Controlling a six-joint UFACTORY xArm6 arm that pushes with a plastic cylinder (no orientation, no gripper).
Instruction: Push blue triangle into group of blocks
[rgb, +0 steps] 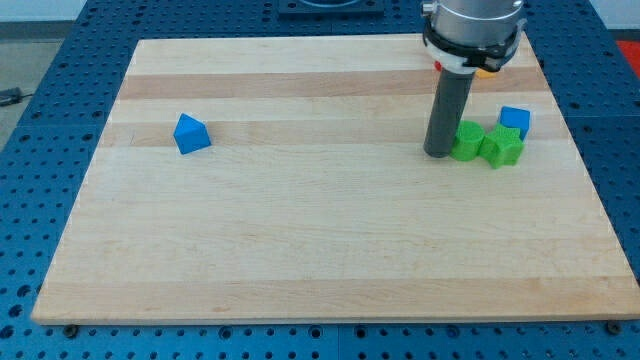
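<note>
My tip (438, 153) rests on the wooden board (320, 250) near its right edge, in the upper half. It is a plain rod end with nothing to open or close, and it holds nothing; it stands just left of a green block (466, 141), touching it or very nearly so.

The blue triangle (191, 133) lies far across the board, close to the left edge and at about the same height in the view as my tip. It sits alone, well apart from every other block, with bare wood all the way between it and the rod.

The group of blocks sits at the board's right side. The green block beside my tip is touching a second green block (503, 146), which lies just to its right and slightly lower; their exact shapes are hard to make out. A blue cube (515, 120) stands just above that second green block, close to the right edge. Behind the arm's housing, near the board's top right corner, slivers of a red block (437, 66) and a yellow block (484, 71) peek out, mostly hidden.

The board lies on a blue perforated table (60, 60).
</note>
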